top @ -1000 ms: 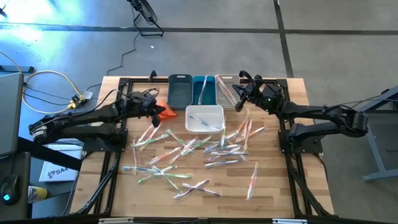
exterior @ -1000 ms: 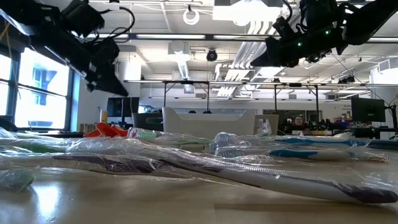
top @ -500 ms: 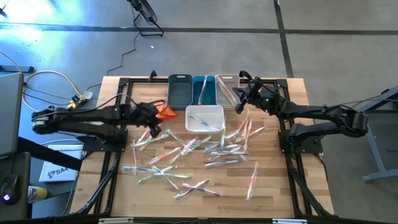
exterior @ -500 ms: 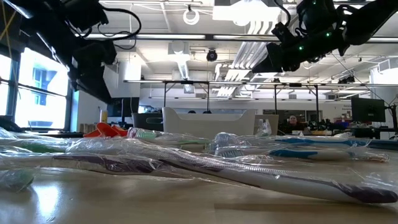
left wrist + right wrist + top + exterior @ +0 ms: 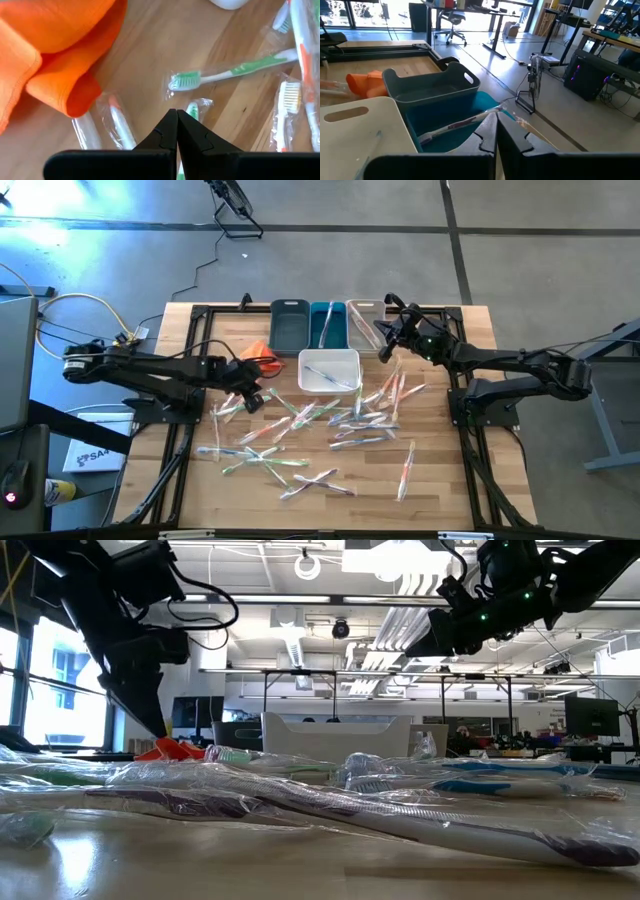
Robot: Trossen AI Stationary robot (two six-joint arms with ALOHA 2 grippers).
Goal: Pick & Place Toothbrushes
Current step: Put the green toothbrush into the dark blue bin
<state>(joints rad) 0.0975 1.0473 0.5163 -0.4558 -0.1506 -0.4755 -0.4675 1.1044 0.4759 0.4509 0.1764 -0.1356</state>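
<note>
**Wrapped brushes strewn over a slatted wood bench**

Pale butcher-block planks make up the table (image 5: 150, 470), framed by dark metal rails, with grey concrete floor all around. Across its middle lie the toothbrushes (image 5: 300, 425), thin sticks sealed in crinkled clear plastic sleeves, their handles green, blue, orange-pink or whitish, scattered at all angles and some crossing. In the low view the wrappers (image 5: 300, 800) look glossy and rumpled.

At the far edge stand three narrow rounded bins side by side: a slate-grey bin (image 5: 289, 326), a teal bin (image 5: 328, 326) with one wrapped brush lying in it, and a clear bin (image 5: 362, 326). Just in front of them sits a white square tub (image 5: 329, 370) holding a brush with a blue handle. A soft orange folded cloth (image 5: 258, 352) lies left of the tub.

Left gripper (image 5: 250, 396) hangs low over the left end of the scatter, near the cloth, its dark pointed fingers (image 5: 167, 132) pressed together on nothing, a green-bristled brush (image 5: 230, 72) just beyond the tips. Right gripper (image 5: 385, 340) hovers above the clear bin, fingers likewise clamped together and empty.
</note>
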